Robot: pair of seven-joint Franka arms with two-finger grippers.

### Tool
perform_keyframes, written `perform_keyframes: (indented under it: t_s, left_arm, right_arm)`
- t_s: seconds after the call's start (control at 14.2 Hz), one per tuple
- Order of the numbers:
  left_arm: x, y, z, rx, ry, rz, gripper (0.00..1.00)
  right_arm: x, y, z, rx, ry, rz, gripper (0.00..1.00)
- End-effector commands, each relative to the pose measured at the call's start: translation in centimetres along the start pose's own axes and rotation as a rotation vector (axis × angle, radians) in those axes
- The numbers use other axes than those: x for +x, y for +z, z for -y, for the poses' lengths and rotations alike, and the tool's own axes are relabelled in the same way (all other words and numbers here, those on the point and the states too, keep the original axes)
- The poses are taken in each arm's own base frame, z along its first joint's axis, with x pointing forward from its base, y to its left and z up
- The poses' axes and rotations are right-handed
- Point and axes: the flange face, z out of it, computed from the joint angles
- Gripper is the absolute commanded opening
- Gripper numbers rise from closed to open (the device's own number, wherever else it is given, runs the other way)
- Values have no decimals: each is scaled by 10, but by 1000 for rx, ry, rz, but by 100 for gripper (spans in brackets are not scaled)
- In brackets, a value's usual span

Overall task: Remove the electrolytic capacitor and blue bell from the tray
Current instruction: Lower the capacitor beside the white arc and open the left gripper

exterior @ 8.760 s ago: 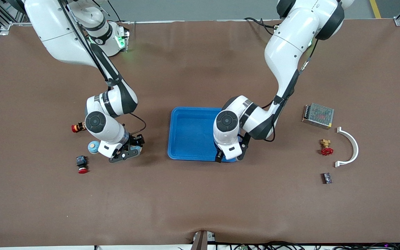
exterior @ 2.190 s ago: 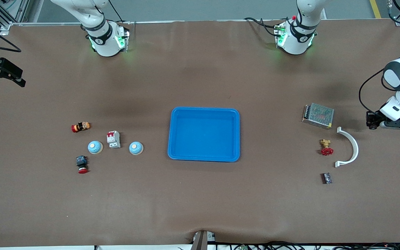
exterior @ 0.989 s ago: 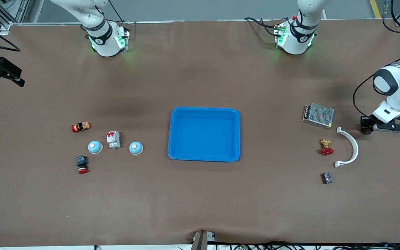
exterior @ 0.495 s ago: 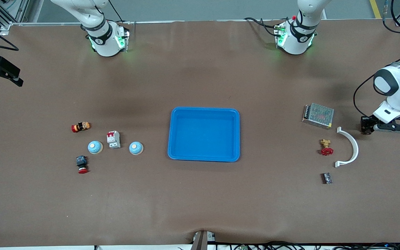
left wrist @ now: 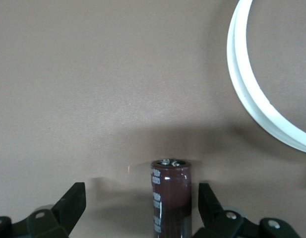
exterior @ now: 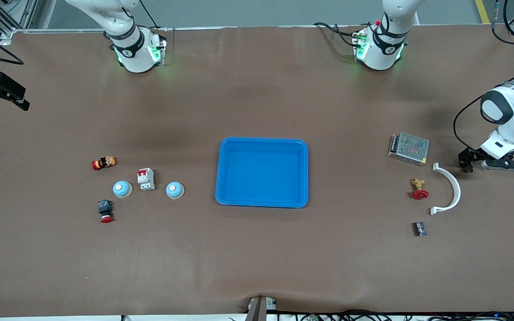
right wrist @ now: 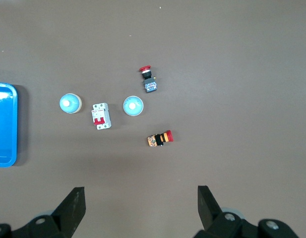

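Observation:
A dark brown capacitor (left wrist: 171,198) lies on its side on the brown table, between the spread fingers of my left gripper (left wrist: 142,194) and touching neither. This gripper (exterior: 466,162) is low at the left arm's end of the table, beside the white curved piece (exterior: 452,187), and it is open. Two blue dome bells (exterior: 122,189) (exterior: 175,190) sit toward the right arm's end, with a white-and-red breaker (exterior: 146,179) between them. My right gripper (exterior: 23,99) hangs open and empty, high by that end's edge. Its wrist view shows both bells (right wrist: 71,103) (right wrist: 133,106). The blue tray (exterior: 261,140) is mid-table, empty.
Near the left gripper lie a metal-mesh power supply (exterior: 408,148), a brass valve with a red handle (exterior: 418,189) and a small dark module (exterior: 420,228). By the bells are a red-orange push button (exterior: 103,163) and a red-capped stop button (exterior: 105,211).
The left gripper's fingers have spread and let go of the capacitor, which now lies free on the table. The right arm has risen high and moved aside.

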Motion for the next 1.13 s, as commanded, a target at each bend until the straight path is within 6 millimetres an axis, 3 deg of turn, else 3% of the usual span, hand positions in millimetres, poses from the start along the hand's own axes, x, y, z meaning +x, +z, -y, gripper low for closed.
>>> perform_keyframes:
  t_s: [0.0, 0.42, 0.64, 0.85, 1.06]
  left_arm:
    - [1, -4, 6, 10, 13, -20, 100]
    - [14, -38, 13, 9, -10, 23, 100]
    - [30, -48, 6, -6, -41, 30, 100]
    - [59, -54, -24, -54, -184, 60, 100]
    - [94, -75, -59, -86, -276, 89, 100]
  right_arm:
    - [-3, -6, -2, 1, -2, -5, 100]
    - [-3, -6, -1, 2, -4, 1, 100]
    - [-2, -6, -1, 2, -4, 0, 100]
    - [-2, -8, 2, 1, -7, -5, 100]
    - [-3, -8, 2, 1, -4, -5, 100]
